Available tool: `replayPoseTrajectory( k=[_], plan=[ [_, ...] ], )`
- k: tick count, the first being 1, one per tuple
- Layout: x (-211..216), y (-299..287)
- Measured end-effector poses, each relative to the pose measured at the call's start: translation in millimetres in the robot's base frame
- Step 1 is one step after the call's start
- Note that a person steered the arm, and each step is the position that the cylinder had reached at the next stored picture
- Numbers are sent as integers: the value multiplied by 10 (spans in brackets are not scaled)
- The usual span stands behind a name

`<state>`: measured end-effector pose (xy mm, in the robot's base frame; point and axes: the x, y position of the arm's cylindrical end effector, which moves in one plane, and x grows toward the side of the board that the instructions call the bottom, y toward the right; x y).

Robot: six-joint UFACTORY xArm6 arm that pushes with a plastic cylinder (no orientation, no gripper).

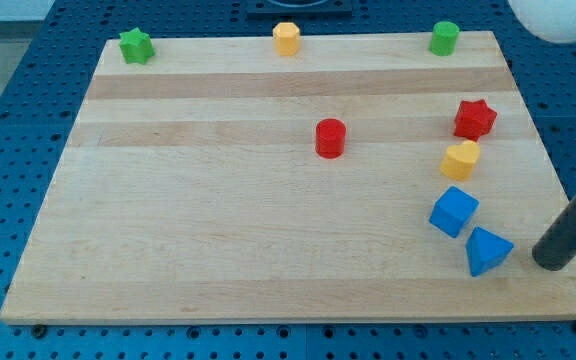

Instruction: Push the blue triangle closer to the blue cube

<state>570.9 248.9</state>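
The blue triangle point(487, 250) lies near the board's bottom right corner. The blue cube point(454, 211) sits just up and to the left of it, with a small gap between them. My tip point(552, 262) rests on the board to the right of the blue triangle, a short gap away, not touching it. The dark rod rises from the tip toward the view's right edge.
A yellow block point(460, 159) and a red star point(475, 118) stand above the blue cube. A red cylinder point(330, 137) is mid-board. Along the top edge are a green star point(136, 45), a yellow block point(286, 38) and a green cylinder point(444, 38). The board's right edge point(558, 190) is close.
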Motion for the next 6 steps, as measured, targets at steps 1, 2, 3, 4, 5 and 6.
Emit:
replayPoseTrajectory(
  k=[1,2,3,4,5,6],
  plan=[
    [0,0],
    [38,-140],
    [190,-327],
    [112,-510],
    [-189,-659],
    [-400,-900]
  ],
)
